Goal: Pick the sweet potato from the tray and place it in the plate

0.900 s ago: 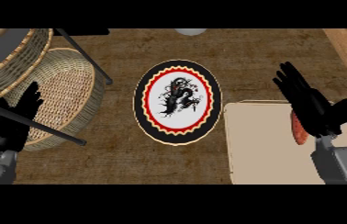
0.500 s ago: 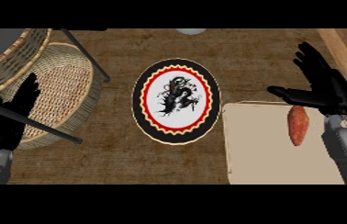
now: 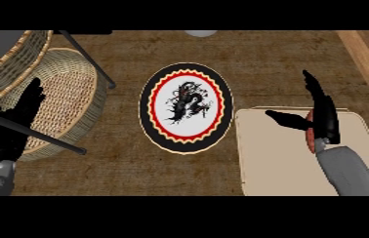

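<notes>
We look down on a brown wooden counter (image 3: 288, 61) with 2 wicker baskets at its left: the larger basket (image 3: 69, 100) lies under our left robot hand, a second basket (image 3: 22, 54) sits in the upper-left corner. Next in size comes the beige tray (image 3: 281, 159) at lower right, then the plate (image 3: 187, 108), black-rimmed with a red and yellow ring and a dark dragon figure, in the middle of the counter, just left of the tray.

Our right robot hand (image 3: 320, 117) hangs over the tray's upper right part, fingers straight and pointing away from us, thumb spread out to the left; it is released and grasps nothing. The sweet potato (image 3: 310, 132) lies on the tray directly beneath that hand, mostly hidden: only a reddish sliver shows between thumb and fingers. Its long axis seems to run up-and-down in the view, roughly in line with the fingers. The right hand is by far the nearer one, so we judge it should lower and close around the sweet potato, then carry it left to the plate.

Our left robot hand (image 3: 25, 110) rests at the left edge, fingers straight and relaxed, holding nothing.
</notes>
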Robot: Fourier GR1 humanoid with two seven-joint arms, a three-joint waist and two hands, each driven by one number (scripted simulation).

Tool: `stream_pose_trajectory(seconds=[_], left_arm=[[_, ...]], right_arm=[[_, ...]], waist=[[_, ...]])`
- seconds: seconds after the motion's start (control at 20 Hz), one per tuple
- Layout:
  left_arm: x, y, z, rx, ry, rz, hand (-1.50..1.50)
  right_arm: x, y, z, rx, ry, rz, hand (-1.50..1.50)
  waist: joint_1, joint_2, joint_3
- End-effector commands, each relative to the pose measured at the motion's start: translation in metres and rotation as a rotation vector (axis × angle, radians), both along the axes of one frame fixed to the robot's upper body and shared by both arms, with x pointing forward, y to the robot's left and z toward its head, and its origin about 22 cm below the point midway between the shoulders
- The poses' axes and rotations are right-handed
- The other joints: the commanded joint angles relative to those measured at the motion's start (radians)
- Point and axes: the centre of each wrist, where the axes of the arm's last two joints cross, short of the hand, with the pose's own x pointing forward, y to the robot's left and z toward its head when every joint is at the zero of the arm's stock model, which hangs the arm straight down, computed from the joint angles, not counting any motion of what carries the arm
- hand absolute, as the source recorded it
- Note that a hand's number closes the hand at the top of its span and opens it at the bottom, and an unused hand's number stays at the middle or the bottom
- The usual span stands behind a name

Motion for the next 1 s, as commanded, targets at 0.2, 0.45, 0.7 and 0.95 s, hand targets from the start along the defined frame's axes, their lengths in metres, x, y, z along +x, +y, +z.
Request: stream_pose_trajectory(seconds=[0.2,0.45,0.7,0.95], left_arm=[[0.021,-0.060,0.000,-0.096,-0.063,-0.154,0.00],[0.021,-0.053,0.004,-0.093,-0.065,-0.130,0.00],[0.010,-0.051,-0.007,-0.111,-0.055,-0.140,0.00],[0.021,-0.060,0.003,-0.088,-0.068,-0.154,0.00]], right_arm=[[0.001,-0.012,0.030,-0.283,-0.102,-0.073,-1.50],[-0.001,-0.026,0.051,-0.391,0.141,-0.076,-1.50],[0.002,-0.021,0.077,-0.433,0.426,-0.043,-1.50],[0.004,-0.019,0.108,-0.437,0.562,-0.039,-1.50]], waist=[[-0.050,-0.007,-0.001],[-0.070,-0.009,-0.004],[-0.057,-0.011,-0.004],[-0.055,-0.007,0.000]])
